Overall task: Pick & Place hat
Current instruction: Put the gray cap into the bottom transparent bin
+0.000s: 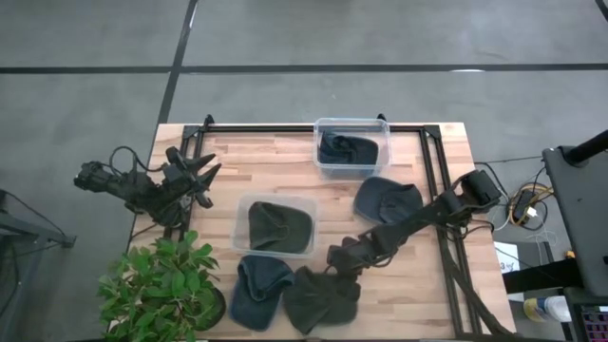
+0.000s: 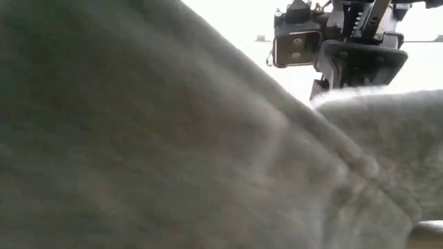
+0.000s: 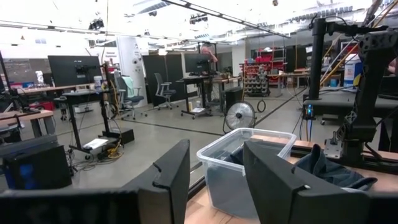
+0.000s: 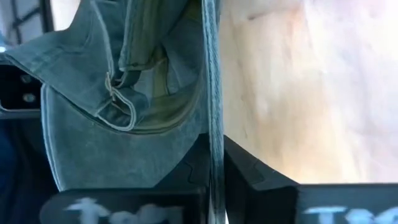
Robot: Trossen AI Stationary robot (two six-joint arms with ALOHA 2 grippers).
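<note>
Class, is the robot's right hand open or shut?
Shut: the right hand has its fingers pinched on the hat's brim edge.

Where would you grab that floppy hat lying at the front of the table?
By its thin brim edge, from above. The hat lies flat and limp, so only an edge fits between fingers; the right hand is shut on its brim there.

A pale wooden table [image 1: 275, 171] with a black frame carries everything. The landmark is a clear bin [image 1: 275, 226] near its middle, holding a dark hat. Behind that bin and to its right stands a second clear bin [image 1: 352, 147], also with a hat inside. Right of the landmark lies a loose grey hat [image 1: 388, 199]; in front of it lie a blue hat [image 1: 258, 290] and a dark hat [image 1: 321, 299]
</note>
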